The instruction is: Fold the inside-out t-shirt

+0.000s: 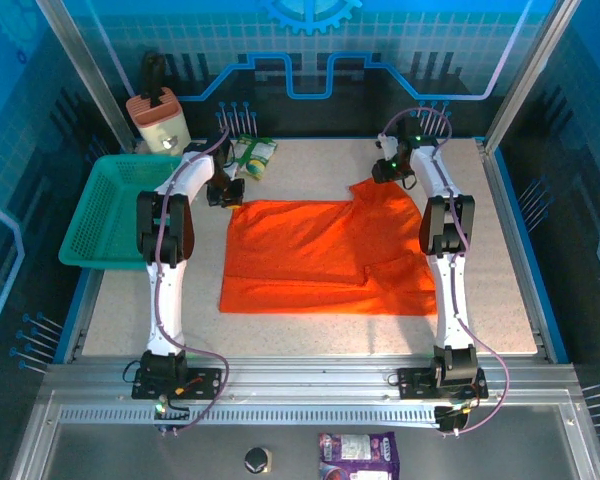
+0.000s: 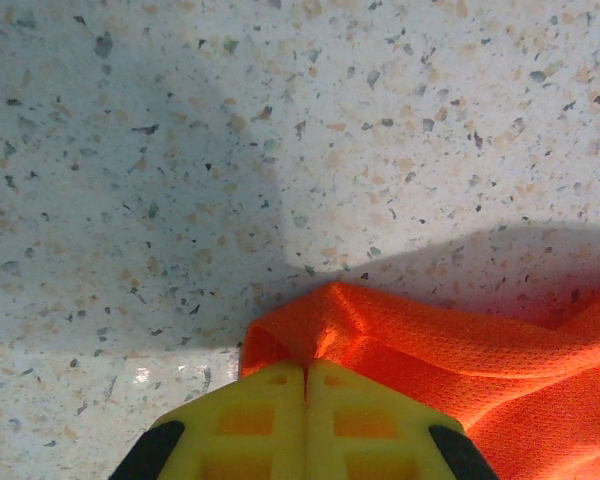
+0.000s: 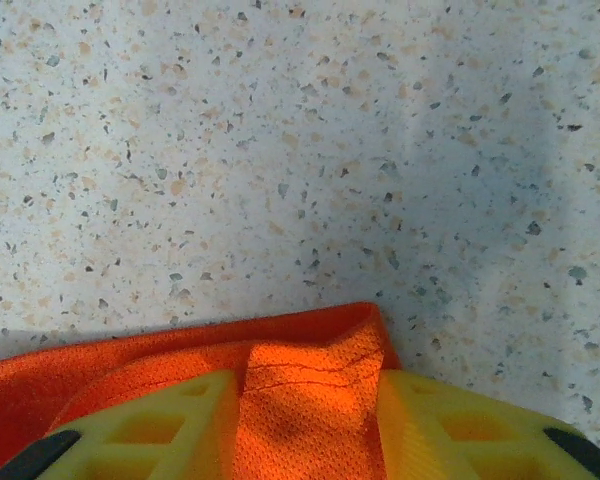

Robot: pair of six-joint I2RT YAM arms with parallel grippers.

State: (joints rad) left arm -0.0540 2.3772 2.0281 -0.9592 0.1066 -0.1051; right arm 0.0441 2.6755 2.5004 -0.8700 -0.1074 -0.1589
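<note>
Centrally on the table (image 1: pixel 500 280) lies the shirt (image 1: pixel 310 255), orange-red and spread mostly flat. Its right part is doubled over itself, and the far right corner rises toward the right arm.

The left end effector (image 1: pixel 225 192) is at the shirt's far left corner. In the left wrist view it (image 2: pixel 305 368) is clenched, the yellow fingers (image 2: pixel 250 420) pressed together with a pinch of cloth bunched at their tips and the speckled table just beyond.

The right end effector (image 1: pixel 385 172) is at the far right corner. In the right wrist view it (image 3: pixel 308 378) is open around the shirt: a thick hemmed fold fills the gap between its fingers (image 3: pixel 170 425) and touches both.

A teal mesh basket (image 1: pixel 100 215) sits at the left edge of the table, beside the left arm and apart from the shirt. Its mesh bottom is in plain sight where the arm does not cover it.

Behind the basket stands a beige object (image 1: pixel 158 120) with a dark handle. A green packet (image 1: pixel 252 155) lies on the far side of the table near the left end effector. A purple packet (image 1: pixel 358 455) lies on the near ledge in front of the arm bases.
</note>
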